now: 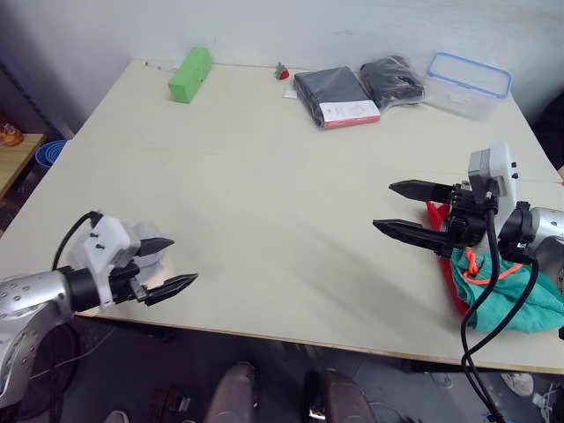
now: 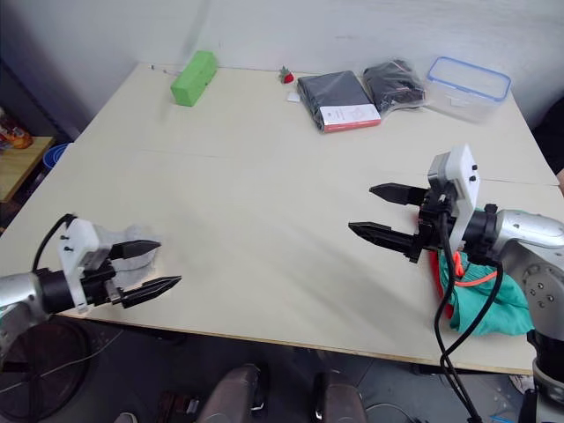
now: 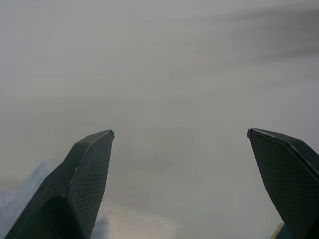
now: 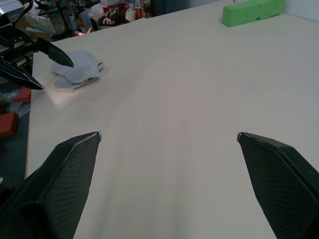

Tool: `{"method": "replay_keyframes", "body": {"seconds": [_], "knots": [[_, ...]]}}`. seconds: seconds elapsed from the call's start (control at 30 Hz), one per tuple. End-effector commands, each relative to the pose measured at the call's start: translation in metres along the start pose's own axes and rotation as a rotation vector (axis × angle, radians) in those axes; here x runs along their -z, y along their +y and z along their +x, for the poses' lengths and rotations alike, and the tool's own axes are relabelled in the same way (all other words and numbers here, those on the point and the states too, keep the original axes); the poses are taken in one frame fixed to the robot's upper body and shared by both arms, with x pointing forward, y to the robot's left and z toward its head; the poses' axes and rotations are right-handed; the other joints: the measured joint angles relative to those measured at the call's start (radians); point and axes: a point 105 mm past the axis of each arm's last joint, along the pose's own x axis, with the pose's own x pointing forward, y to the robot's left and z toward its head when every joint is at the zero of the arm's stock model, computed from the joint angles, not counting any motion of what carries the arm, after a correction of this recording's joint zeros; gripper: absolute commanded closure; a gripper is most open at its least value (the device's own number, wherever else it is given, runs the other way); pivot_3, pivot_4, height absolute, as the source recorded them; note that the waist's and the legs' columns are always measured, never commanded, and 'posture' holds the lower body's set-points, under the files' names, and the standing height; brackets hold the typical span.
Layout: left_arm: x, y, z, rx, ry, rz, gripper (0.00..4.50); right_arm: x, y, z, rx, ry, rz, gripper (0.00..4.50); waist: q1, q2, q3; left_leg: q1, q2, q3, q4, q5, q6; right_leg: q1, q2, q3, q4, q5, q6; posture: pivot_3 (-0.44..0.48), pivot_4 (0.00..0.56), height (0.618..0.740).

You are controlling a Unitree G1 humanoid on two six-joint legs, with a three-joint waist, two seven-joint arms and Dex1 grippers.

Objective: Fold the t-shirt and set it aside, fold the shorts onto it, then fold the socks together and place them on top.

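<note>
- Socks (image 4: 76, 73) lying at the near left table (image 1: 264, 194) edge, just beside and partly behind the left gripper (image 1: 167, 263), fingers spread, holding nothing.
- Shorts (image 2: 483, 298) heaped on the t-shirt (image 1: 438, 216) at the near right edge, right behind the right gripper (image 2: 381, 211), also spread and empty, pointing left.

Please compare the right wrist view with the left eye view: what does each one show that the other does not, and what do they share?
Right wrist view alone: clutter beyond the table. Left eye view alone: the shorts, the t-shirt under them, two dark packaged garments, a clear container. Both: the table, the green block, the socks by the open left claw, and the open right claw.
</note>
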Motion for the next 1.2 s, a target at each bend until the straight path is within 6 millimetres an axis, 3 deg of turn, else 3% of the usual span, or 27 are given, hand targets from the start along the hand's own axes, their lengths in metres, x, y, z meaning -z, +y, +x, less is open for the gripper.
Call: {"method": "replay_keyframes", "body": {"seconds": [0.03,0.2,0.43,0.67,0.93,1.2], "knots": [[0.004,0.016,-0.019,-0.147,0.015,0.021,0.00,-0.017,0.002,-0.001,-0.033,-0.051,-0.065,0.02,0.000,0.000,0.000,0.000,0.000,0.000,0.000,0.000,0.000,0.000,0.000,0.000,0.000,0.000,0.000,0.000,0.150,0.740],[0.026,0.040,-0.049,-0.372,0.042,-0.029,0.00,-0.026,0.007,0.004,-0.103,-0.066,-0.073,0.02,-0.007,0.000,0.000,0.001,0.002,0.001,-0.001,-0.001,-0.001,-0.001,0.001,0.001,0.001,0.000,0.000,0.000,0.150,0.740],[0.054,0.048,-0.073,-0.517,0.114,-0.070,0.00,-0.029,0.032,0.010,-0.294,-0.053,-0.085,0.02,-0.005,0.000,0.000,0.001,0.002,0.003,-0.001,-0.004,0.000,-0.002,0.001,0.002,0.000,0.000,0.000,0.000,0.150,0.740],[0.055,0.062,-0.058,-0.493,0.135,-0.075,0.00,-0.024,0.045,0.018,-0.371,-0.048,-0.098,0.02,0.000,0.000,0.000,0.000,0.002,0.003,-0.001,-0.004,0.000,-0.002,0.000,0.002,0.000,0.000,0.000,0.000,0.150,0.740],[0.075,0.061,-0.026,-0.387,0.243,-0.109,0.00,-0.025,0.051,0.020,-0.387,-0.056,-0.108,0.02,-0.010,0.000,0.000,-0.001,0.002,0.004,-0.001,-0.005,0.000,-0.005,0.000,0.003,0.001,0.000,0.000,0.000,0.150,0.740],[0.093,0.066,-0.014,-0.363,0.304,-0.200,0.00,-0.023,0.053,0.019,-0.362,-0.057,-0.105,0.02,-0.009,0.001,-0.001,0.003,0.002,0.007,0.000,-0.005,0.000,-0.005,0.000,0.006,0.006,0.000,0.000,0.000,0.150,0.740]]}}
